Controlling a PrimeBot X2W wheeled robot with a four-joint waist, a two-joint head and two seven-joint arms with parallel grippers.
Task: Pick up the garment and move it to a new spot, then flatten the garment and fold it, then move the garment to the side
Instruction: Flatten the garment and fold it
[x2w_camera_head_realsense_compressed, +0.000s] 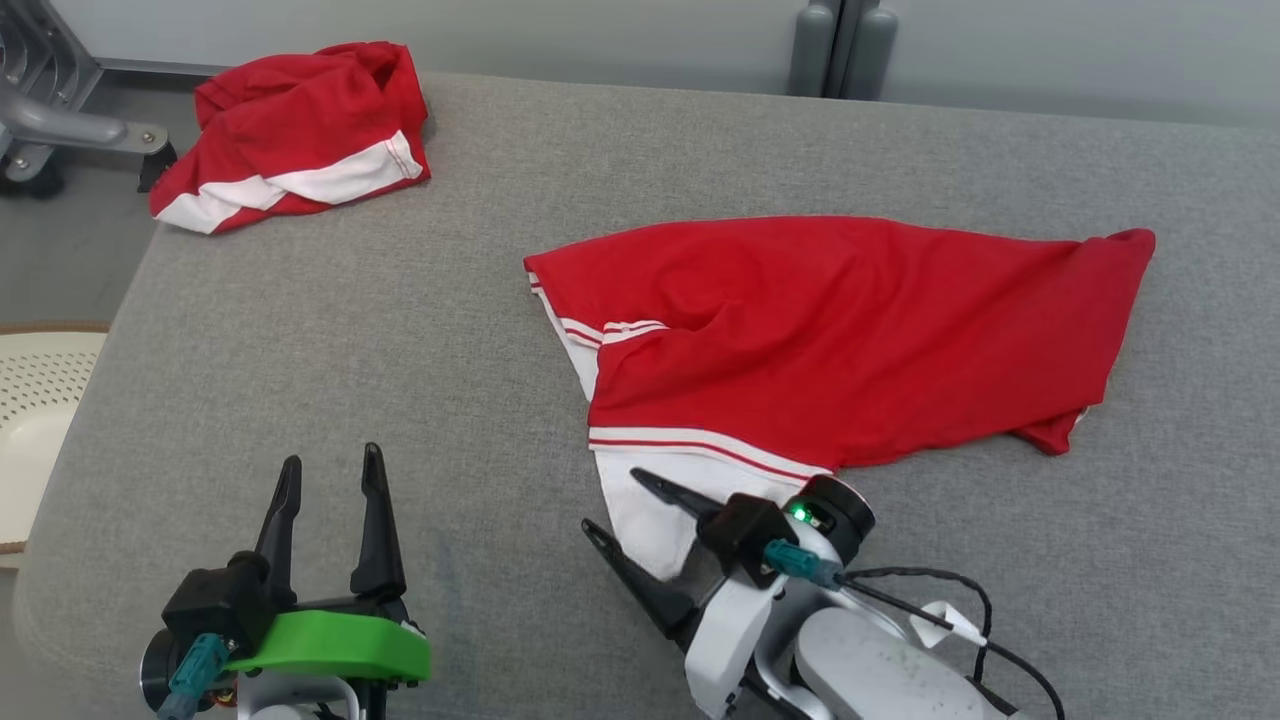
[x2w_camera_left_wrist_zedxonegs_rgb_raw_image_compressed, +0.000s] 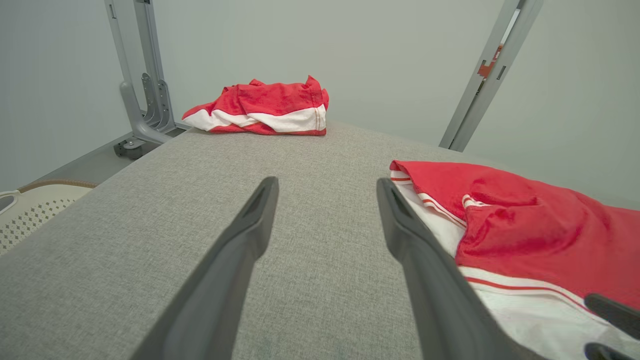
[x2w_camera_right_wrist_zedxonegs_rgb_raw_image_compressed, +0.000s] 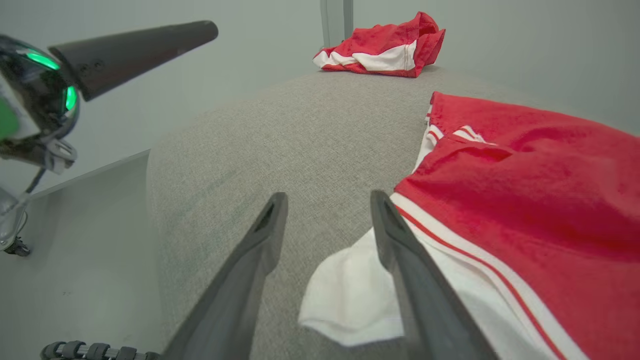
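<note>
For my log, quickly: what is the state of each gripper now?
Left gripper: open, holding nothing.
Right gripper: open; the white corner of the garment lies between its fingers, not gripped.

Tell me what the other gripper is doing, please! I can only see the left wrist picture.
Observer: The right gripper stands open, with the white corner of the garment between its fingers.
Operator: Is it squeezing it?
Observer: No. The right wrist view shows the jaws apart and the corner lying loose on the grey surface.
Operator: How long is the red cloth?
Observer: In the head view it stretches rightward, narrowing to a red tip.
</note>
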